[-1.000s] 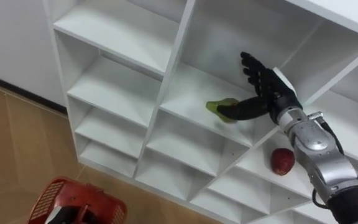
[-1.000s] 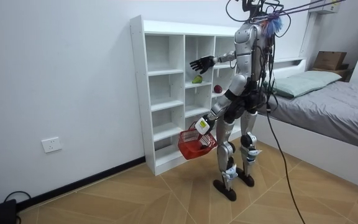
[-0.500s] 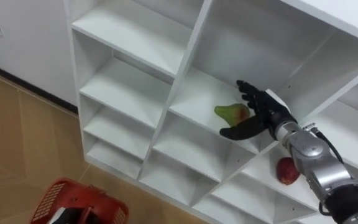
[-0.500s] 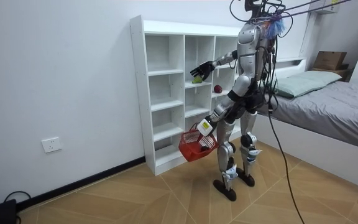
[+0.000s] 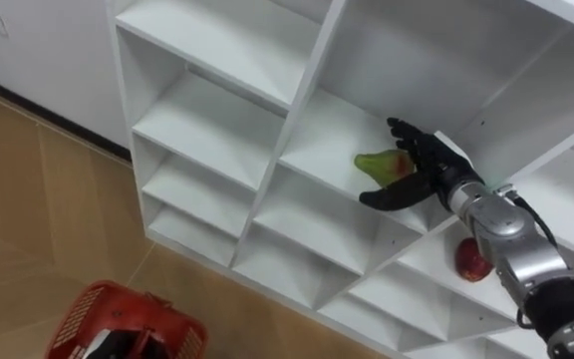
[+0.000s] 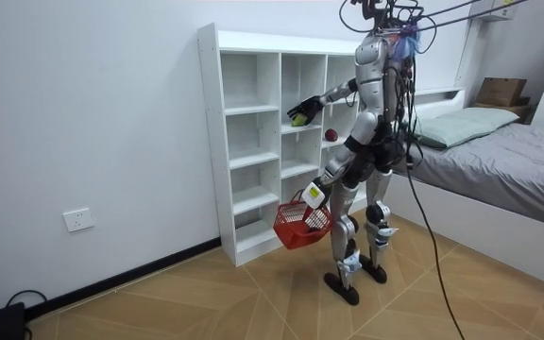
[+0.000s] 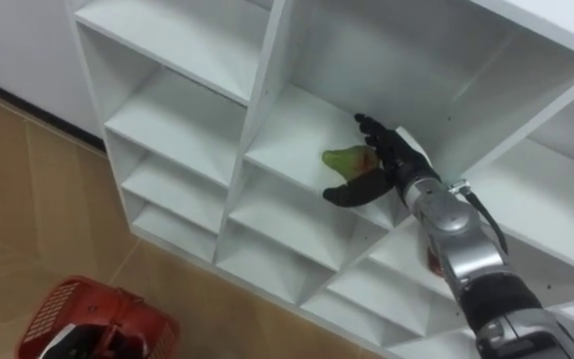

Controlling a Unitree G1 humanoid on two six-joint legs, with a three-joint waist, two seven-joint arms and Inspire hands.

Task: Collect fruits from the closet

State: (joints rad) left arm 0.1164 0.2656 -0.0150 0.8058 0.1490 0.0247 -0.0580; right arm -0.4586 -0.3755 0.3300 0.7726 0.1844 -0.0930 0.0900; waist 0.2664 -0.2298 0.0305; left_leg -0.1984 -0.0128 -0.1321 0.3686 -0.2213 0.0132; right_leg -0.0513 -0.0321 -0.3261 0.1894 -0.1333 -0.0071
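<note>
A white-walled room (image 6: 83, 113) with a wood-plank floor (image 6: 206, 302) holds a tall white closet of open square compartments (image 6: 253, 109) standing against the wall. A bed with grey bedding (image 6: 508, 161) lies well off to the closet's side, on the room view's right. The robot stands upright on the floor just in front of the closet, its body turned toward the compartments. A red plastic lattice basket (image 5: 118, 319) hangs low in front of the closet's lower compartments. The left hand (image 6: 315, 193) carries it at thigh height, fingers hooked round its handle. The right arm reaches up and forward into an upper compartment in the closet's middle column. There the right hand (image 5: 429, 165) is spread open with its fingers nearly straight over the top and back of a green pear (image 5: 377, 165) and the thumb stretched out below it. The pear lies on that compartment's shelf board between fingers and thumb; whether they touch it cannot be told. A red apple (image 5: 471, 261) rests one compartment lower and one column over, partly behind the forearm. The room view gives the robot's stance, the bed and the basket's height off the floor. The eye views look down on the basket's open top and show the spread of the hand about the pear.
</note>
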